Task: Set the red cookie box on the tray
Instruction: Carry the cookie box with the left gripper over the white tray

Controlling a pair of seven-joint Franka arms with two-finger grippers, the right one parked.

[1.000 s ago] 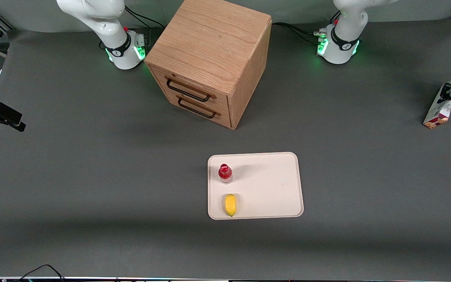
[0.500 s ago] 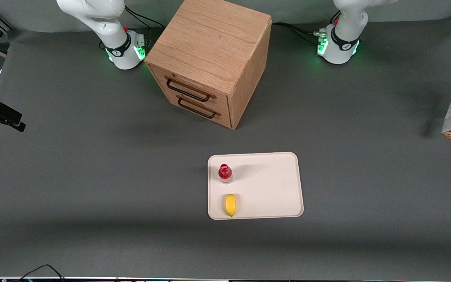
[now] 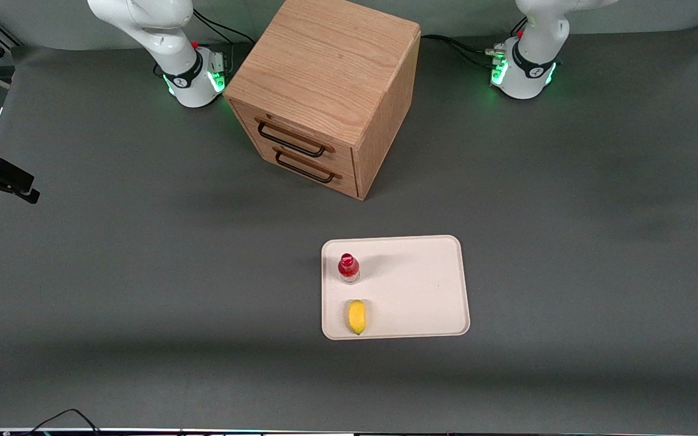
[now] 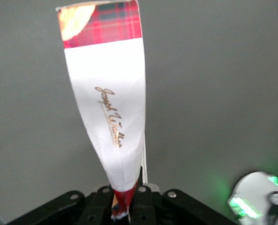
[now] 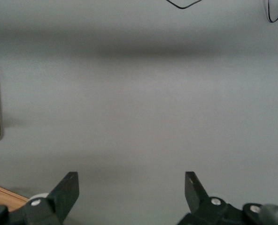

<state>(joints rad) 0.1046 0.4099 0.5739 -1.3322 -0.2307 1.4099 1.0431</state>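
in the left wrist view we see the gripper pinching one end of the red cookie box, which juts out from it above the bare grey table, clear of the surface. neither shows in the front view. there we find the tray nearer the camera than the wooden drawer cabinet, with a red-capped bottle and a yellow fruit on it.
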